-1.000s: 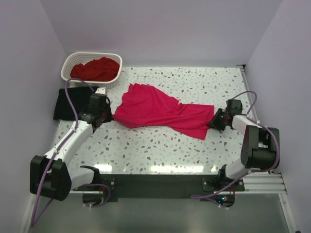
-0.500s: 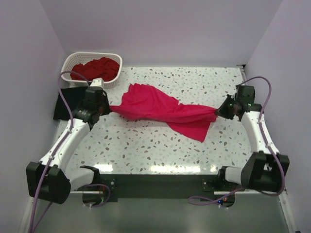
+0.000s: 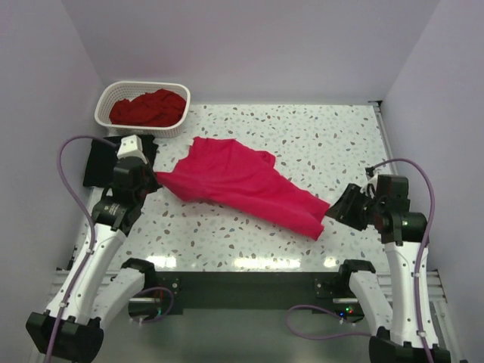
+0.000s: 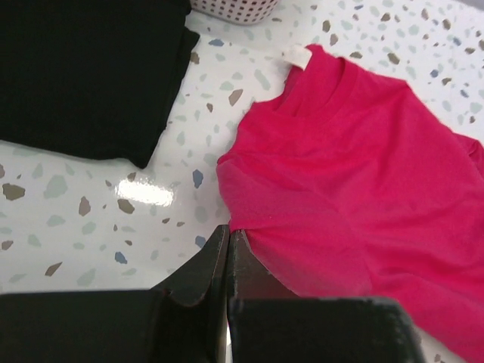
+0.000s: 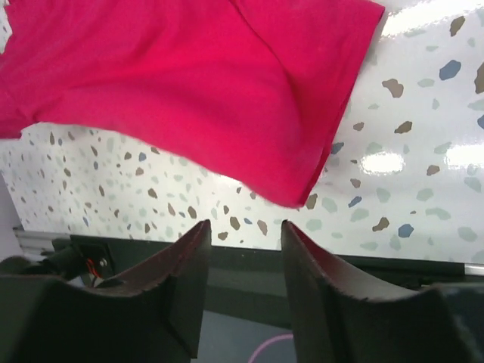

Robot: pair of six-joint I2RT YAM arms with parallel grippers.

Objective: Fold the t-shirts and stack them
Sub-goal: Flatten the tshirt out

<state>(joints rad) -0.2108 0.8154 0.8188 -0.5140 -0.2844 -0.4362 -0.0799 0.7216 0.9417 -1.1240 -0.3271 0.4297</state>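
Note:
The bright pinkish-red t-shirt (image 3: 242, 185) lies spread slantwise across the middle of the table. My left gripper (image 3: 156, 180) is shut on its left edge; in the left wrist view the jaws (image 4: 228, 236) pinch the fabric (image 4: 355, 174), with the collar label at the top. My right gripper (image 3: 338, 212) is open and empty, just off the shirt's near-right corner; in the right wrist view (image 5: 244, 225) the shirt (image 5: 189, 83) lies beyond the fingertips. The black t-shirt (image 3: 100, 162) lies folded at the far left, also in the left wrist view (image 4: 83, 68). The darker red t-shirt (image 3: 147, 107) is in the basket.
The white lattice basket (image 3: 106, 97) stands at the back left corner, its rim showing in the left wrist view (image 4: 234, 7). The dark front rail (image 3: 242, 283) runs along the near table edge. Lilac walls close in the left, back and right sides.
The right gripper let go of the shirt, opened and drew back toward the near edge. The left gripper moved up, still holding the shirt. The shirt now lies flatter and more spread.

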